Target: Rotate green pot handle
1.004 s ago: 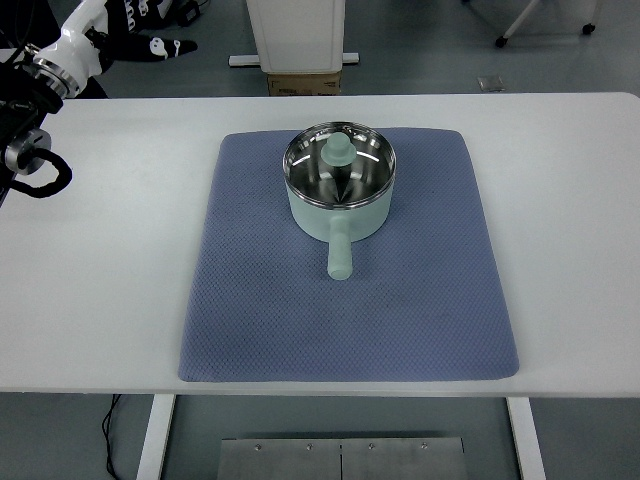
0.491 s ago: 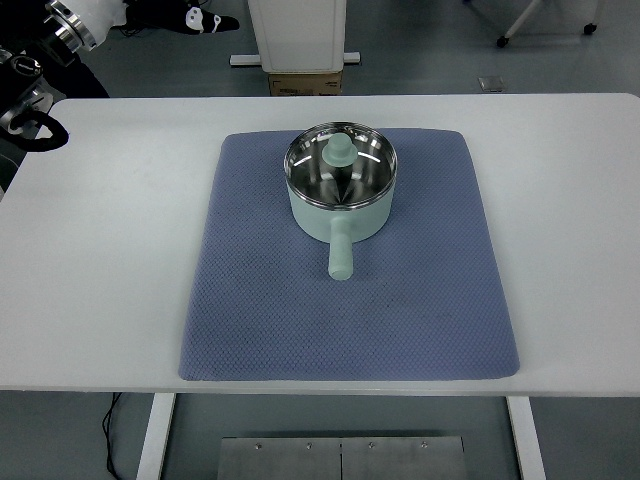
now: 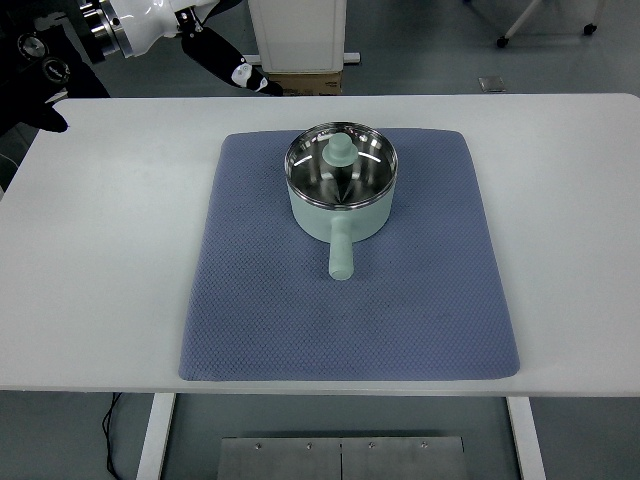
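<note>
A pale green pot (image 3: 340, 205) with a glass lid and a green knob (image 3: 340, 150) stands on the back half of a blue mat (image 3: 250, 320). Its handle (image 3: 340, 255) points straight at the table's near edge. My left arm comes in at the top left corner. Its hand (image 3: 235, 68) hangs above the table's far edge, up and to the left of the pot and well apart from it. The fingers are stretched out and hold nothing. The right arm is out of view.
The white table (image 3: 100, 250) is bare on both sides of the mat. Beyond its far edge stand a white column (image 3: 296, 35) and a cardboard box (image 3: 310, 84). A chair's base (image 3: 545, 20) shows at the top right.
My left arm has swung up and to the right. Its hand has moved from beyond the far-left corner to the table's far edge, nearer the pot. The pot has not moved.
</note>
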`<act>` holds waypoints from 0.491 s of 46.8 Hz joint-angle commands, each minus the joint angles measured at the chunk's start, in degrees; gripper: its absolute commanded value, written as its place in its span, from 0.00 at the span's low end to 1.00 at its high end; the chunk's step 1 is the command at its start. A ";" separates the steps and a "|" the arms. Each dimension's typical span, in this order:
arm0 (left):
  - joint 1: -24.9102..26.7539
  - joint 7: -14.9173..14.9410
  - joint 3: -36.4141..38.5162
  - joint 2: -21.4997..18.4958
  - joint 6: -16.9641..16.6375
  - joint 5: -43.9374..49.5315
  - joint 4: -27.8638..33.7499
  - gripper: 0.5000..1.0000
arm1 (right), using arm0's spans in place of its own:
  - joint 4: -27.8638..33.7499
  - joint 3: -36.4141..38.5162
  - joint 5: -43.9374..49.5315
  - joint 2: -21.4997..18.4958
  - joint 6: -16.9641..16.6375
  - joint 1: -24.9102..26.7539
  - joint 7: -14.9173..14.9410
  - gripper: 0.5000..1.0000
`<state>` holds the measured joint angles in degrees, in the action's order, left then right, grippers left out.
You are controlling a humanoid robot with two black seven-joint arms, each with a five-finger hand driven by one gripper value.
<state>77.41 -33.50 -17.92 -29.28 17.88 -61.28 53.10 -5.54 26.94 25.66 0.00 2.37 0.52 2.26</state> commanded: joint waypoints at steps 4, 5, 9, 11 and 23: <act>0.72 0.01 0.08 2.56 1.89 -3.75 0.51 1.00 | 0.00 -0.04 0.00 0.00 0.00 0.00 0.03 1.00; 1.07 -0.08 0.08 2.65 2.07 -4.36 0.95 1.00 | 0.00 -0.04 0.00 0.00 0.00 0.00 0.03 1.00; 1.86 -0.08 0.08 2.39 2.51 -6.21 3.94 1.00 | 0.00 -0.04 0.00 0.00 0.00 0.00 0.03 1.00; 2.04 -0.08 0.17 2.12 2.60 -7.00 5.96 1.00 | 0.00 -0.04 0.00 0.00 0.00 0.00 0.03 1.00; 3.62 -0.34 1.31 2.21 6.98 -14.56 11.41 1.00 | 0.00 -0.04 0.00 0.00 0.00 0.00 0.03 1.00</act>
<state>80.75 -33.72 -16.85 -27.18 23.62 -74.71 63.85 -5.54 26.98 25.66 0.00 2.37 0.53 2.26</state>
